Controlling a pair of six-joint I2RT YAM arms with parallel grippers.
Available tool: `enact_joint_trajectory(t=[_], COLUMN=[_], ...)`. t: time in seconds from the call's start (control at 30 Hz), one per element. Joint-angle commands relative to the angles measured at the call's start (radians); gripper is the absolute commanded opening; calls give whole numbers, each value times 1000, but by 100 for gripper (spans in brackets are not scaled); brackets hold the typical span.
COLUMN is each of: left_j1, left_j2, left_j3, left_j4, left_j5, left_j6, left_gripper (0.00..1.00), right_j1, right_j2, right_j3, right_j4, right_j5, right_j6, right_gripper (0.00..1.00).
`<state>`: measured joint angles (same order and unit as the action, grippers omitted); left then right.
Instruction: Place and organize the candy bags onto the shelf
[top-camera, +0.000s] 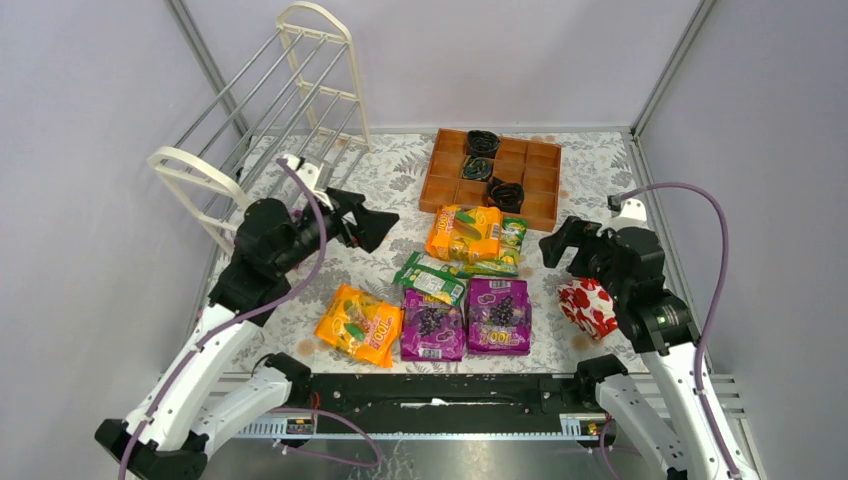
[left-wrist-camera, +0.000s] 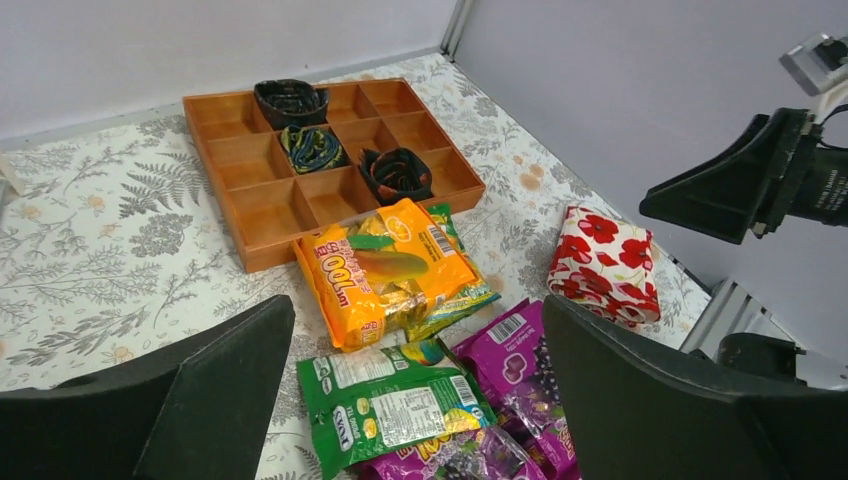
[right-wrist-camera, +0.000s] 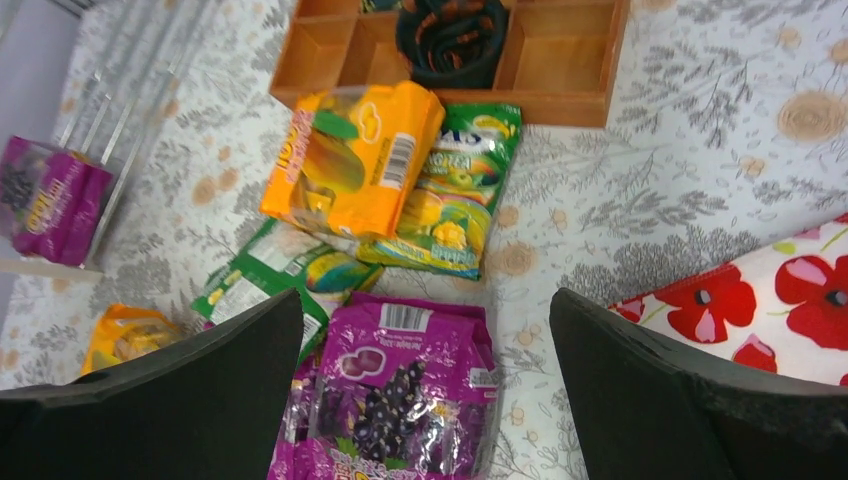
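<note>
Several candy bags lie on the floral cloth in front of the arms. An orange bag (top-camera: 462, 232) rests on a green one (top-camera: 508, 250) by the wooden tray. A green bag (left-wrist-camera: 395, 400) lies label-up, two purple bags (top-camera: 432, 325) (right-wrist-camera: 410, 390) sit side by side, and another orange bag (top-camera: 358, 325) is at the near left. A further purple bag (right-wrist-camera: 50, 200) sits among the shelf's rods. The shelf (top-camera: 270, 120) stands at the far left. My left gripper (top-camera: 385, 225) hovers open left of the pile. My right gripper (top-camera: 555, 245) hovers open to its right.
An orange-brown wooden compartment tray (top-camera: 540, 190) with black coils (top-camera: 505, 193) stands behind the pile. A red-and-white floral package (top-camera: 588, 305) lies under my right arm. Grey walls close in on both sides and at the back.
</note>
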<state>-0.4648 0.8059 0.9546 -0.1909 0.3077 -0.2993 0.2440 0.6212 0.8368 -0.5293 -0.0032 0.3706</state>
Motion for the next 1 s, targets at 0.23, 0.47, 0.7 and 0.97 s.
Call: enact_joint_trajectory(t=[0.23,0.47,0.7,0.97], left_j1=[-54,-54,-53,-54], left_j2=[84,92,106,77], left_j3=[-12,-58,-76,-92], left_j4=[-18,-8,18,30], left_j5=[-205,-215,-170,-146], left_j6=[78,47,6,-18], left_gripper=[99,99,99,99], right_j1=[1,100,104,103], right_j2=[176,299,513,678], right_j3=[-124,-194,-180,-210], right_j4=[158,337,695,881], right_j5=[-208,-206,-150,-35], right_j6=[48,120,248,381], right_gripper=[100,100,100,100])
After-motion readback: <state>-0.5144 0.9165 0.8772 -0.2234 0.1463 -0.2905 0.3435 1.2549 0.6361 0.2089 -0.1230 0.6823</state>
